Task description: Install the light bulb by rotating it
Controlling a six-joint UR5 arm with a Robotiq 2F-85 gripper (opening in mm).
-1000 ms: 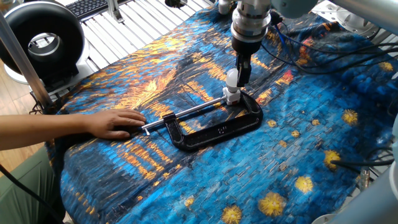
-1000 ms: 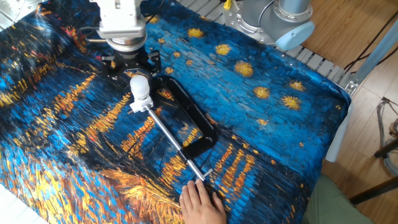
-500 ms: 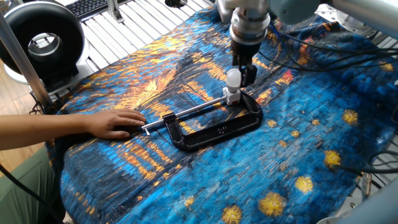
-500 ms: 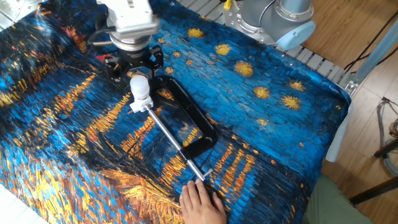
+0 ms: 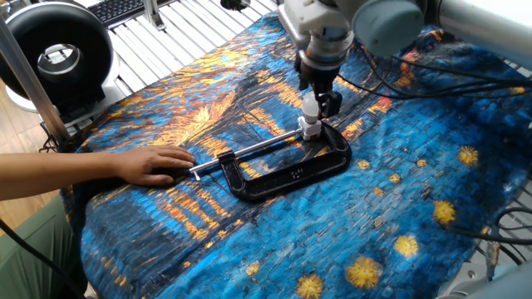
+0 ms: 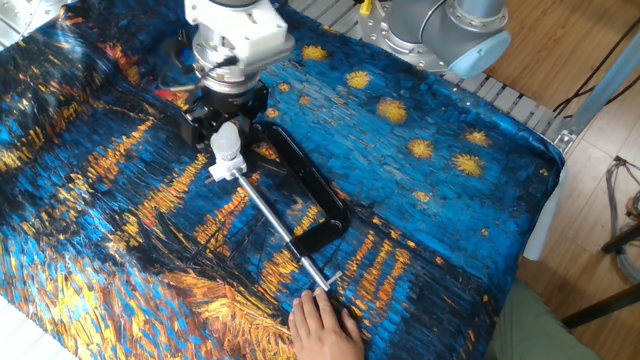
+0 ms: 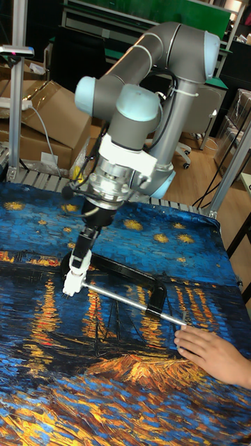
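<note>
Robot hand (image 6: 226, 128) swung round since earlier frame; black fingers open near small matte white globe bulb (image 6: 226, 139), upright atop black C-clamp (image 5: 287, 170).

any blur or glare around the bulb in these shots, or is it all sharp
One fixed view: light bulb bright white, surface detail washed out, gripper slightly soft. The other fixed view: bulb sharp, white gripper housing overexposed. Tall fixed view: even lighting, bulb small, washed out and partly hidden by a black finger.
</note>
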